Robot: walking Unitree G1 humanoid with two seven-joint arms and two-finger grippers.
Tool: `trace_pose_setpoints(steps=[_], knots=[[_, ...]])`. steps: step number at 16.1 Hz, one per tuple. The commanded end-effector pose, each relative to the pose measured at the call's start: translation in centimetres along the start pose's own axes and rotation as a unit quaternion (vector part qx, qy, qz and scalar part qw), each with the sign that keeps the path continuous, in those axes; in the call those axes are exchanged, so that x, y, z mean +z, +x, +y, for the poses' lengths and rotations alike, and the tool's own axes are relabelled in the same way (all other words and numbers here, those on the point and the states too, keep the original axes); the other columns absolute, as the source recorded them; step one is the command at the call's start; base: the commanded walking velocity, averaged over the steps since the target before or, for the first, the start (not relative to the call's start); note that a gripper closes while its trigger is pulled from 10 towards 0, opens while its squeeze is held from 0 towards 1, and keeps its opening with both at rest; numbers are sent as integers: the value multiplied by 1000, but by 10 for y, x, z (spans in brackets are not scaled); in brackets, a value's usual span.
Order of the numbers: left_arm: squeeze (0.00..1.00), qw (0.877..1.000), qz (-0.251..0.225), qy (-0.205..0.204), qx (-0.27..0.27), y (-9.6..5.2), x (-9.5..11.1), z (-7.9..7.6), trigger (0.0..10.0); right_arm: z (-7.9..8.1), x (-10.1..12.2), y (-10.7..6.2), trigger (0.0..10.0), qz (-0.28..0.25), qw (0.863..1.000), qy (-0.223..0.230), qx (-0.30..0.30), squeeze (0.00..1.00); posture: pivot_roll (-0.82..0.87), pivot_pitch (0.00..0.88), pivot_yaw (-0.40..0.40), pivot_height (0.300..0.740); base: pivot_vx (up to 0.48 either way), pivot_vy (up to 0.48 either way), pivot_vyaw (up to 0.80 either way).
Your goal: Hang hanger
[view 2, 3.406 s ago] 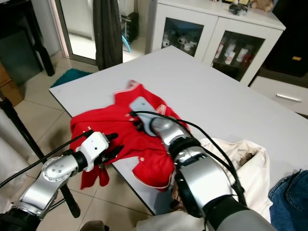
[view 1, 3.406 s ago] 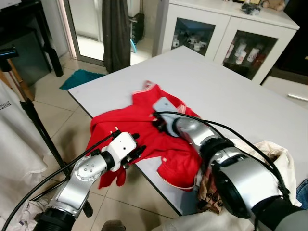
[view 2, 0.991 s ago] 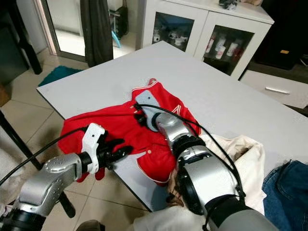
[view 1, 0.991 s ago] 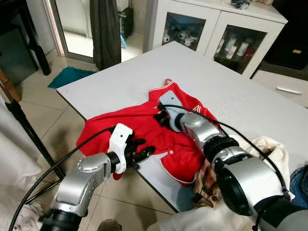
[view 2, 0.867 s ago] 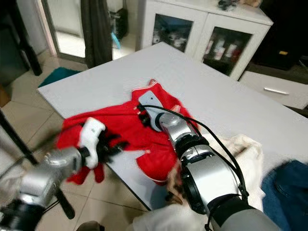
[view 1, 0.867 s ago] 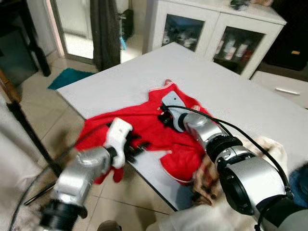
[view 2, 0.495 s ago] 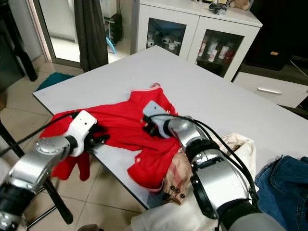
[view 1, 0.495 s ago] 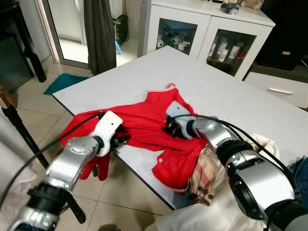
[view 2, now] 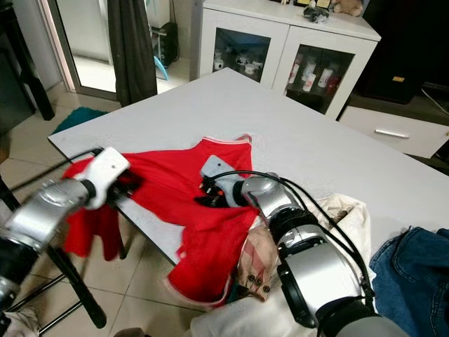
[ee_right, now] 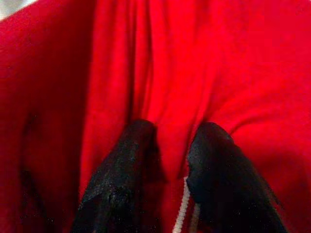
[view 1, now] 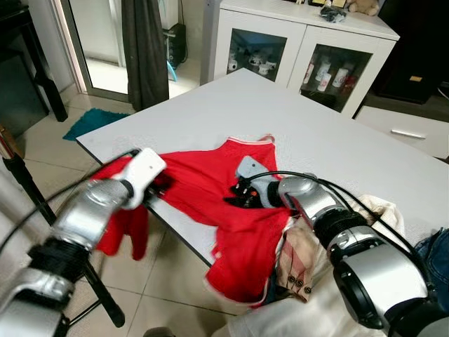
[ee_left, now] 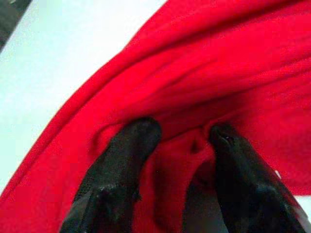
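A red garment (view 1: 200,179) lies spread over the near corner of the white table (view 1: 295,119). Its lower part hangs off the front edge, and a sleeve (view 1: 130,225) droops off the left side. My left gripper (view 1: 163,184) is at the table's left edge, and in the left wrist view its fingers (ee_left: 121,160) pinch a fold of the red cloth. My right gripper (view 1: 235,199) rests on the middle of the garment. Its fingers (ee_right: 214,150) are closed on a ridge of red cloth beside a white trim.
A pile of beige clothes (view 1: 309,246) lies at the table's near right edge, with jeans (view 2: 414,274) beyond it. A white cabinet with glass doors (view 1: 302,56) stands behind the table. A black stand pole (view 1: 38,200) rises on my left over tiled floor.
Both grippers have drawn the garment apart and toward me. It lies wider now, with more cloth hanging off the front edge. My left gripper moved to the table's left edge.
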State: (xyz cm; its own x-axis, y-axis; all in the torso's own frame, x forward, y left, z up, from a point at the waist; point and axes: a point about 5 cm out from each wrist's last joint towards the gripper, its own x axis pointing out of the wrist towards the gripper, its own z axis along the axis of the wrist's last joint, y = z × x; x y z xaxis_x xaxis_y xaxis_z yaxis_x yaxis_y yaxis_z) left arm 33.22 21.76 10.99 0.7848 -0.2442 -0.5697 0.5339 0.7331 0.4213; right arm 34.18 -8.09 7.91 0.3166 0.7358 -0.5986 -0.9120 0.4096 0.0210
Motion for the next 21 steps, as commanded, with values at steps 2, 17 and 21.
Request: trace_pose_setpoints(steps=[2, 17, 21], knots=[[0, 989, 66, 13, 134, -19, -21, 52, 10000, 11, -50, -4, 10000, 76, 993, 87, 35, 0, 193, 5, -76, 740, 0, 0, 0], [0, 976, -119, 16, 182, 11, 44, 37, 10000, -5, 2, -1, 10000, -64, 986, 144, -51, 0, 191, 6, -60, 740, 0, 0, 0], [0, 976, -119, 16, 182, 11, 44, 37, 10000, -5, 2, -1, 10000, -64, 986, 144, -51, 0, 191, 6, -60, 740, 0, 0, 0]])
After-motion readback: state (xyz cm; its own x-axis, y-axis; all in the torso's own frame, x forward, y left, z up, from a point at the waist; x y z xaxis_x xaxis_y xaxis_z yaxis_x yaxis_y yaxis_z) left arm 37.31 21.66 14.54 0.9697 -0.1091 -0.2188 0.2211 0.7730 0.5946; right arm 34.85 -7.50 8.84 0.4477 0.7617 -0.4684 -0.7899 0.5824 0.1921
